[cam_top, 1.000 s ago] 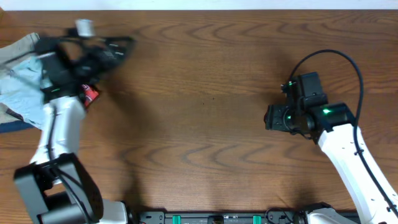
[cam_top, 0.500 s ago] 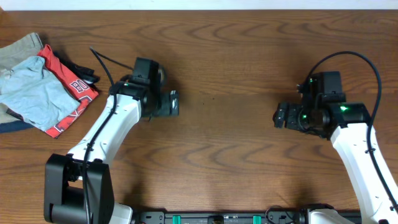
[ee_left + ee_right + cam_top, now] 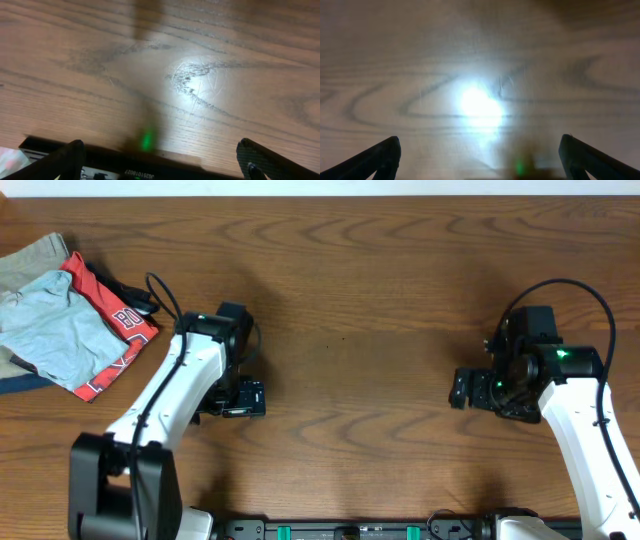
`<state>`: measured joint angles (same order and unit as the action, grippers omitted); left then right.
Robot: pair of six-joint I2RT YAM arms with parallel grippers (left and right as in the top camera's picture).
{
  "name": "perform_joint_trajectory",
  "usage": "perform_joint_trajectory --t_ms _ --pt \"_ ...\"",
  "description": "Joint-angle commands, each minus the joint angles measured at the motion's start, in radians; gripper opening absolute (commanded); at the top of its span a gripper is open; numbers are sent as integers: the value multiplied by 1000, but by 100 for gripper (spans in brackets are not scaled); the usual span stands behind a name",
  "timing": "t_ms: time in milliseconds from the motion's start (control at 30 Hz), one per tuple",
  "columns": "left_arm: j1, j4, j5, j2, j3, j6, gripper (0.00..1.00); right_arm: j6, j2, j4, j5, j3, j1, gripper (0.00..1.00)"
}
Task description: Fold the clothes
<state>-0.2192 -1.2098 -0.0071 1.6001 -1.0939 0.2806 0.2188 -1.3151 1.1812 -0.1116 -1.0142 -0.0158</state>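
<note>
Wooden table (image 3: 360, 270) with strong brown grain fills pretty much the whole overhead shot, mostly bare boards. Both arms are low near the front half: the left arm (image 3: 170, 395) reaches in from the bottom left and the right arm (image 3: 580, 430) from the bottom right, well apart from each other.

The clothes pile (image 3: 60, 320) sits at the far left edge, not folded, just heaped. A grey-blue shirt (image 3: 55, 330) is on top, a red garment (image 3: 125, 330) with white lettering pokes out to its right, and a khaki piece (image 3: 35, 258) lies behind.

The left gripper (image 3: 243, 397) is near the pile but not touching it. Its wrist cam shows fingers (image 3: 60, 162) spread wide over bare wood, holding nothing. The right gripper (image 3: 462, 388) is the same deal: fingers (image 3: 372, 160) wide apart, nothing between them, just glare on the wood. There's a little green light reflection (image 3: 146, 140) on the table under the left one.
</note>
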Motion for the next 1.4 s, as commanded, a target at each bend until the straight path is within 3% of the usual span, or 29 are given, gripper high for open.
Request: perform_joint_trajectory --t_ms 0,467,667,867,1367 --pt "-1 -2 -1 -126 13 32 98 -15 57 13 7 -9 9 99" --pt "-23 192 -99 -953 109 35 98 -18 532 -148 70 28 8 99" --pt "-23 222 -98 -1175 108 35 98 -18 664 -165 114 28 8 99" --pt "-23 220 -98 -1259 108 35 98 -18 687 -129 114 28 8 99" --pt "-23 220 -98 -1261 108 35 98 -18 687 -76 114 28 8 99"
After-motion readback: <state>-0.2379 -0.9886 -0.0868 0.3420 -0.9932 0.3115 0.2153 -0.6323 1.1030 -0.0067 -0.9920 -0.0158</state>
